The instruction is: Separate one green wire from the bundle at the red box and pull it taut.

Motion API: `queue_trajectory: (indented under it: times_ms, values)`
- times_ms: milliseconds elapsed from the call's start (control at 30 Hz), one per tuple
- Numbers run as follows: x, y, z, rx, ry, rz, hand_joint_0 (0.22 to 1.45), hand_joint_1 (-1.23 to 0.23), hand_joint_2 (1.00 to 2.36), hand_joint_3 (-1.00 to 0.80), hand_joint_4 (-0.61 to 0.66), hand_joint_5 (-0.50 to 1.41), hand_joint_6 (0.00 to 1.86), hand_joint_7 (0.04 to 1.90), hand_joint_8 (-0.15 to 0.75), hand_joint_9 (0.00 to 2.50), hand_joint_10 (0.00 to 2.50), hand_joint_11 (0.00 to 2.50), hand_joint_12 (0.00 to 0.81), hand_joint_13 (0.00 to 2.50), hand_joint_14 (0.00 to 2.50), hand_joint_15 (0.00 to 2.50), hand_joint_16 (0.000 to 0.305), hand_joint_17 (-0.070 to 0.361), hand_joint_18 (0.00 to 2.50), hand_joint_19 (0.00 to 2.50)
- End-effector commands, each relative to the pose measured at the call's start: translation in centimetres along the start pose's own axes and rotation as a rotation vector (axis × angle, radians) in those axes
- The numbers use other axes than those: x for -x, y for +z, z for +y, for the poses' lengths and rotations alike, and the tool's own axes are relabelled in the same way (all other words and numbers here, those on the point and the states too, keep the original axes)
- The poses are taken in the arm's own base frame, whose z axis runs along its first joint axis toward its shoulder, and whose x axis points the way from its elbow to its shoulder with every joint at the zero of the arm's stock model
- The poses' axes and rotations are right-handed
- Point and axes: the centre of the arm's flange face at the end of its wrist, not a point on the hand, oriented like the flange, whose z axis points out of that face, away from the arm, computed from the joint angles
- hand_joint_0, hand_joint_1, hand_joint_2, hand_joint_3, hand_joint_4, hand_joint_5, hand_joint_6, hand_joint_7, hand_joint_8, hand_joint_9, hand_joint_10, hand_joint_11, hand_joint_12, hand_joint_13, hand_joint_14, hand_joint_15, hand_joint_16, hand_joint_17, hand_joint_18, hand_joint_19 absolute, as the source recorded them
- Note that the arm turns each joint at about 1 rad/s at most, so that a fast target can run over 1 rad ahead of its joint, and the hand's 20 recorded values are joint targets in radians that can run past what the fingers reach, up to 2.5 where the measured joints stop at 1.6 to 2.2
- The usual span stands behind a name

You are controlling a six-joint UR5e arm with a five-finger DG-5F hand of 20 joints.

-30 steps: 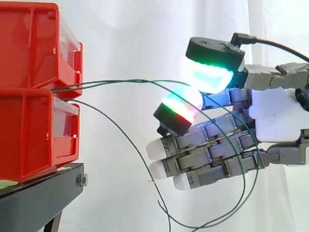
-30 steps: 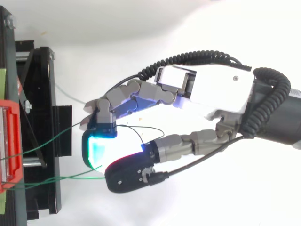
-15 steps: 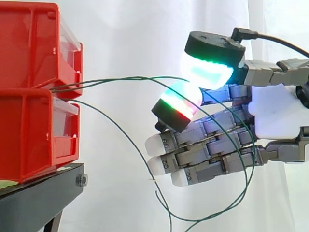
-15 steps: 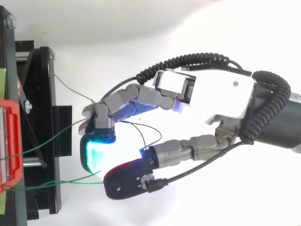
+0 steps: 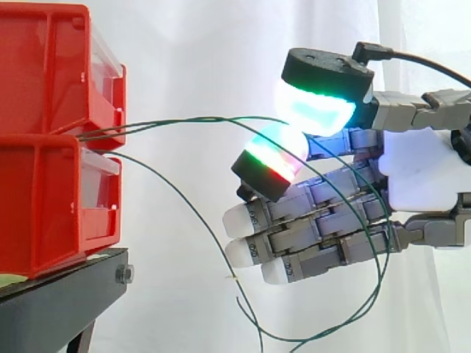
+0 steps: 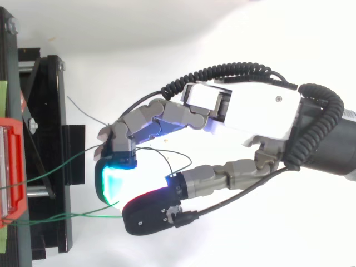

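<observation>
Two stacked red bins (image 5: 44,147) stand at the left on a black stand (image 5: 59,294). Several thin green wires (image 5: 184,120) leave the gap between the bins and run right. One wire (image 6: 83,213) reaches my hand (image 5: 419,176) and passes between the thumb's cyan-glowing pad (image 5: 316,110) and a fingertip pad glowing red and green (image 5: 272,158), which pinch it. It bows slightly upward. Another wire (image 5: 184,202) curves down below the hand's other fingers, which stay nearly straight. A loose loop (image 5: 353,316) hangs under the hand.
A white curtain backs the scene. In the top view the black stand (image 6: 44,111) and the red bin's edge (image 6: 11,167) lie along the left side, with my hand (image 6: 261,111) coming in from the right. A second wire (image 6: 55,169) runs toward the fingertips.
Over the last second my hand hardly moved, and a loose wire end swung beside the fingers. The pinch looks the same.
</observation>
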Motion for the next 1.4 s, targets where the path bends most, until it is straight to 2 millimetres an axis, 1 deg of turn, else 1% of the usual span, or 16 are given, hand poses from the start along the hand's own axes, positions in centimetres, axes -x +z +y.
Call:
queue_trajectory:
  times_ms: [0,333,567,900,1367]
  values:
    - [0.00,-0.01,-0.01,-0.001,0.000,0.000,0.60,-0.70,1.02,-0.06,0.05,-0.18,0.87,1.13,0.251,0.63,0.01,0.32,0.335,0.40,0.00,0.12,0.049,0.110,0.35,0.12]
    - [0.00,0.00,0.01,0.000,0.000,0.000,0.60,-0.70,1.02,-0.07,0.04,-0.17,0.88,1.13,0.251,0.61,0.01,0.31,0.338,0.33,0.00,0.10,0.051,0.114,0.26,0.08]
    - [-0.01,-0.01,-0.01,-0.001,0.000,0.002,0.60,-0.70,1.02,-0.07,0.05,-0.17,0.87,1.14,0.252,0.61,0.01,0.32,0.338,0.31,0.00,0.09,0.051,0.114,0.25,0.07]
    - [0.00,-0.01,-0.01,-0.001,0.000,0.000,0.60,-0.71,1.02,-0.07,0.04,-0.18,0.87,1.13,0.247,0.61,0.01,0.34,0.343,0.25,0.00,0.05,0.051,0.115,0.17,0.03]
    - [0.00,0.00,0.01,0.000,0.000,0.000,0.60,-0.70,1.02,-0.07,0.04,-0.18,0.87,1.14,0.254,0.65,0.01,0.37,0.344,0.27,0.00,0.06,0.050,0.113,0.23,0.07]
